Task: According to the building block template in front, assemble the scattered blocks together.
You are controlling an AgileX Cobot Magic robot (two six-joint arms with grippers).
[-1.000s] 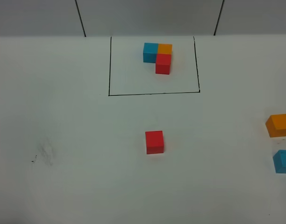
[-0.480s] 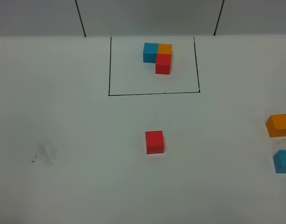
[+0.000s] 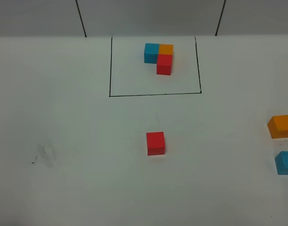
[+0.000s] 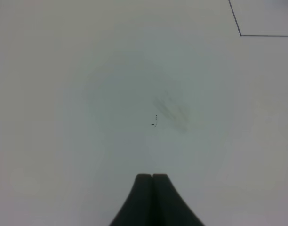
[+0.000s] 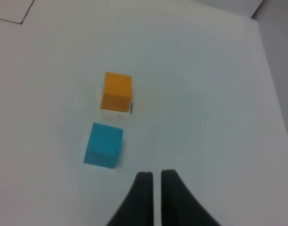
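The building block template (image 3: 159, 57), a blue, orange and red L-shaped trio, sits inside a black drawn rectangle (image 3: 153, 94) at the back. The scattered blocks lie apart: a red cube (image 3: 155, 143) in the middle, an orange cube (image 3: 280, 126) and a sky blue cube (image 3: 285, 163) at the right. Neither gripper shows in the exterior view. My left gripper (image 4: 152, 176) is shut and empty over bare table. My right gripper (image 5: 156, 174) has its fingers almost together and empty, close to the blue cube (image 5: 103, 144), with the orange cube (image 5: 117, 91) just beyond.
A grey smudge with small dark marks (image 3: 44, 155) is on the white table at the left, also in the left wrist view (image 4: 172, 110). A corner of the black rectangle (image 4: 240, 34) shows there. The table's right edge (image 5: 271, 70) runs well to the right of the orange and blue cubes.
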